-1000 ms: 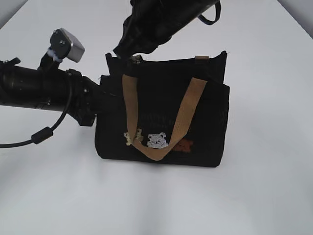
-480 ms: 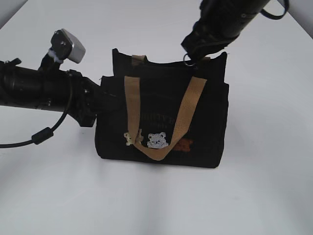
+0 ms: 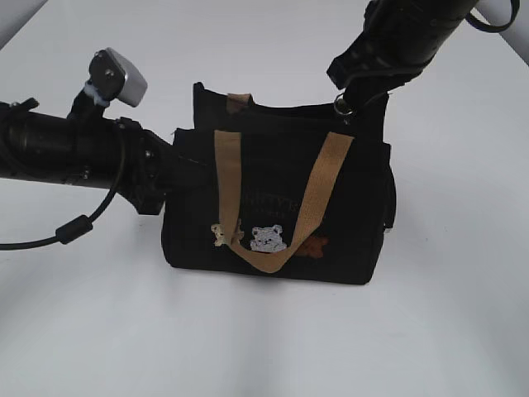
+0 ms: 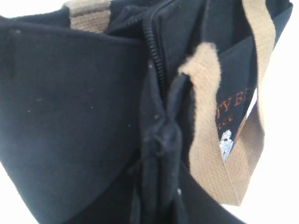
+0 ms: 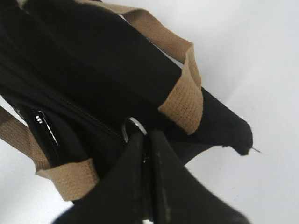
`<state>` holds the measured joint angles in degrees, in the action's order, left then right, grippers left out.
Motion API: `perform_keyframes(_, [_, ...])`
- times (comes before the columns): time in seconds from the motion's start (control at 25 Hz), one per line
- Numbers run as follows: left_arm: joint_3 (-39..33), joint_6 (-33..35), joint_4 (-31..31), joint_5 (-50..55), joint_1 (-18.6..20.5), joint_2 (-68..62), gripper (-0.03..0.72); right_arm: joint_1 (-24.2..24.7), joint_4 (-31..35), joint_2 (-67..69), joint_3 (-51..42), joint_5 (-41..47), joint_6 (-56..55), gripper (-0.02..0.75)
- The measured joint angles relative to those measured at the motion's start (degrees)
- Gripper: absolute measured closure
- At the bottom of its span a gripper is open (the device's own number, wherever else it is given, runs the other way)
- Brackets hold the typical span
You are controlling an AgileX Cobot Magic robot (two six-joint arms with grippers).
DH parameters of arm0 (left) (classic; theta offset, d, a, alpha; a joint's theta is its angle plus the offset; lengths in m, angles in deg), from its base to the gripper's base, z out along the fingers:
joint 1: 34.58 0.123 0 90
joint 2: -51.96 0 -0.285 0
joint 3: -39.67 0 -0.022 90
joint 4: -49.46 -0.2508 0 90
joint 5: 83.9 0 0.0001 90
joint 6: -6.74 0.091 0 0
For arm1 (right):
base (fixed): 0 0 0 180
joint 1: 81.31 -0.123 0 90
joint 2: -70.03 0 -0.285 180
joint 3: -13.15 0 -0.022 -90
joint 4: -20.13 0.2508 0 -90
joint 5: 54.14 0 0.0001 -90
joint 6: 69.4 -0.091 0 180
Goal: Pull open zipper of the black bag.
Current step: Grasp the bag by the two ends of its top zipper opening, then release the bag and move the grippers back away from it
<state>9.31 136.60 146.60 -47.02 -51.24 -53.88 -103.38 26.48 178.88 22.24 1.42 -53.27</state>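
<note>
While the right claw (image 5: pixel 145 149) pinches its two matte black fingers tight together, the thin silver ring pull (image 3: pixel 343 104) of the zipper (image 5: pixel 88 114) is caught between their tips, at the bag's top right corner in the exterior view. Just below and left of that claw, the black bag (image 3: pixel 273 198) stands upright on the smooth white table (image 3: pixel 264 339); it is boxy, of soft woven cloth, with flat tan webbing handles (image 3: pixel 314 198) looping down its front over small stitched bear figures (image 3: pixel 266 238). The coarse ribbed zipper teeth run away from the closed tips along the top edge. The left claw (image 3: pixel 169 169) presses against the bag's left end; its narrow jaws bunch a fold of black fabric, seen crumpled in the left wrist view.
</note>
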Motion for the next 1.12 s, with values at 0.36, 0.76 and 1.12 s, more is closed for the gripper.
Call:
perform_keyframes(0.36, [0.1,0.1,0.2,0.2,-0.3,0.0,0.625,-0.1,-4.7,-0.1,0.1,2.5,-6.3,0.736])
perform_keyframes(0.76, [0.0,-10.2,-3.1,-3.0,0.4,2.5,0.293,1.1,-5.2,-2.0,-0.2,5.3,-6.3,0.321])
perform_keyframes(1.12, [-0.1,-64.0,-35.3,-9.4,0.4,12.9,0.231,1.1,-4.4,-11.8,-1.2,10.9,-8.2,0.160])
